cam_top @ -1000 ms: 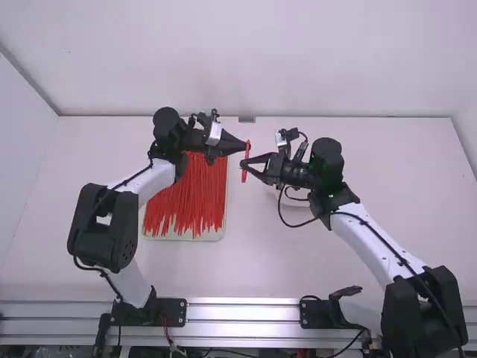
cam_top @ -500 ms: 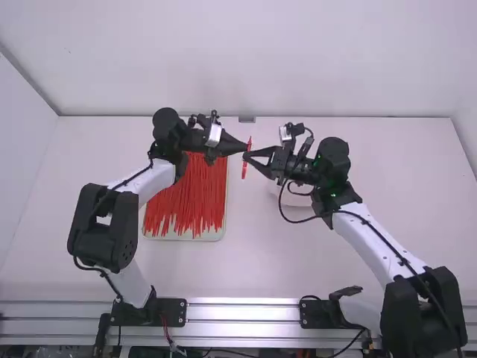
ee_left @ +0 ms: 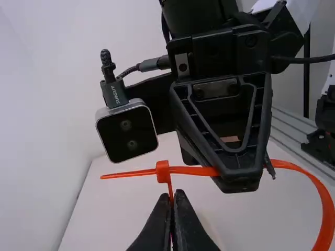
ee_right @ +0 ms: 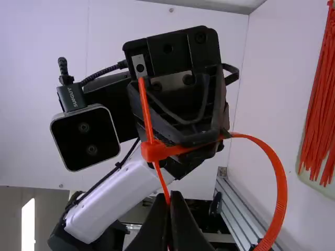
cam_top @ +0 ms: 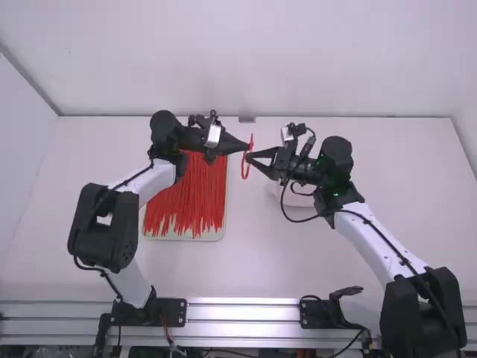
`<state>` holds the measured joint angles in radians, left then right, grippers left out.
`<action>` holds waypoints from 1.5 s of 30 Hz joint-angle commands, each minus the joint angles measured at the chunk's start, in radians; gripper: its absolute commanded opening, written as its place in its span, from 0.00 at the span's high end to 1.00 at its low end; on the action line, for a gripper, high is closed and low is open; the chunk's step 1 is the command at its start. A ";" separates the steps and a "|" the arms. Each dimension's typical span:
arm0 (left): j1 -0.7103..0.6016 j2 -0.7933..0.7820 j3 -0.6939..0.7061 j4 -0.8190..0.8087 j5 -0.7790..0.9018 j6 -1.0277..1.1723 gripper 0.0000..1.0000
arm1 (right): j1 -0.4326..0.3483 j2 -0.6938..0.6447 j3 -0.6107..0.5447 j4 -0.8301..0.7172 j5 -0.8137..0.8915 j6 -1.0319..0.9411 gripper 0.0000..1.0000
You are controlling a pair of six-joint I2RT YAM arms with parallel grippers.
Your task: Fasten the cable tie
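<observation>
We see a white table [cam_top: 373, 149] with both arms reaching up over it. The left arm [cam_top: 145, 179] comes in from 7 o'clock and the right arm [cam_top: 373, 231] from 5 o'clock. They meet above the table a little toward 12 o'clock from its middle.

On the 9 o'clock side of the table lies a pale mat [cam_top: 186, 237]. A thick bundle of red spare ties [cam_top: 190, 194] is fanned across it, under the left arm's forearm.

The left gripper [ee_left: 171, 196] points toward 3 o'clock and the right gripper [ee_right: 168, 197] points toward 9 o'clock, so their tips are nearly touching. Between them, held clear of the table, is a single red cable tie [cam_top: 247, 156]. It is bent into a loop that bulges out to one side of the two grippers.

In the left wrist view, the left gripper's fingers are pressed together, pinching the tie right at its head [ee_left: 163, 171]. In the right wrist view, the right gripper's fingers are likewise closed tight, pinching the strap just beside that head. There the strap crosses itself, and its free end sticks straight out past the head. We cannot tell whether the end is threaded through the head.
</observation>
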<state>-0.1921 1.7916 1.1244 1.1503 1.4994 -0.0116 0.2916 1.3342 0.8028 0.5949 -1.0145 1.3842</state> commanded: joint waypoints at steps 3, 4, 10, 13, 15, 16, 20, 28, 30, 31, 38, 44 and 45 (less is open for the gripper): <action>-0.032 0.000 -0.013 0.006 0.055 -0.019 0.98 | -0.021 0.001 0.001 0.012 0.051 -0.019 1.00; -0.033 0.000 -0.013 0.005 0.055 -0.019 0.98 | -0.021 0.001 0.001 0.011 0.051 -0.019 1.00; -0.039 0.000 -0.013 -0.038 0.052 0.008 0.98 | -0.023 0.001 0.001 0.011 0.051 -0.019 1.00; -0.046 0.000 -0.013 -0.036 0.053 0.007 0.98 | -0.024 0.001 0.001 0.011 0.051 -0.019 1.00; -0.050 0.000 -0.013 -0.037 0.058 0.007 0.98 | -0.024 0.001 0.001 0.012 0.063 -0.019 1.00; -0.056 0.000 -0.013 -0.039 0.057 0.006 0.98 | -0.024 0.001 0.001 0.011 0.066 -0.019 1.00; -0.076 0.000 -0.013 -0.037 0.066 0.001 0.98 | -0.024 0.001 0.001 0.018 0.073 -0.019 1.00; -0.093 0.000 -0.013 -0.026 0.064 0.000 0.98 | -0.037 0.001 0.001 0.041 0.072 -0.008 1.00; -0.080 0.000 -0.013 -0.028 0.064 0.001 0.98 | -0.044 0.001 0.001 0.042 0.069 -0.007 1.00; -0.078 0.000 -0.013 -0.028 0.064 0.000 0.98 | -0.044 0.001 0.001 0.042 0.069 -0.008 1.00; -0.071 0.000 -0.013 -0.029 0.066 -0.021 0.98 | -0.058 0.001 0.001 0.027 0.070 -0.003 1.00; -0.074 0.000 -0.013 0.077 0.066 -0.116 0.98 | -0.086 0.001 0.001 0.027 0.073 0.003 1.00; -0.074 0.000 -0.013 0.079 0.066 -0.114 0.98 | -0.090 0.001 0.001 0.027 0.072 0.003 1.00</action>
<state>-0.2405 1.8046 1.1244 1.2030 1.4628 -0.0986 0.2455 1.3312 0.8028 0.6262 -1.0458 1.3808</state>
